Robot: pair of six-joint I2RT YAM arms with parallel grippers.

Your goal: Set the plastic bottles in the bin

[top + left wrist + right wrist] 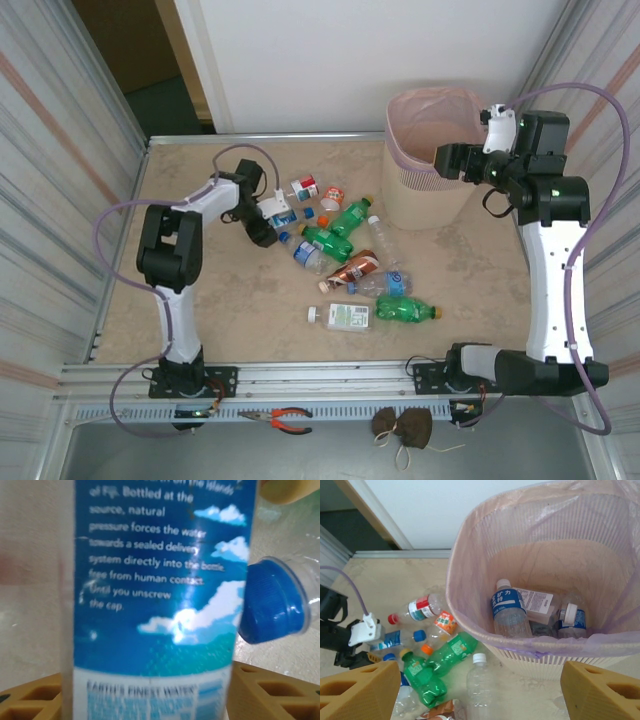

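My left gripper (268,218) (150,692) is down at the left end of a heap of plastic bottles. Its tan fingers (272,692) press both sides of a clear bottle with a blue label (160,580). Another bottle's blue cap (272,602) lies just to its right. Green bottles (350,215) (405,311), a brown one (350,268), a white one (345,317) and clear ones (382,238) lie mid-table. My right gripper (452,160) (480,692) hangs open and empty over the near rim of the beige, pink-lined bin (430,195) (470,630). Inside the bin lie several bottles (510,612).
Orange-handled pliers (290,418) and a brown pouch (405,427) lie on the front rail below the table edge. Corrugated walls close both sides. Bare tabletop (230,300) lies left of and in front of the bottle heap.
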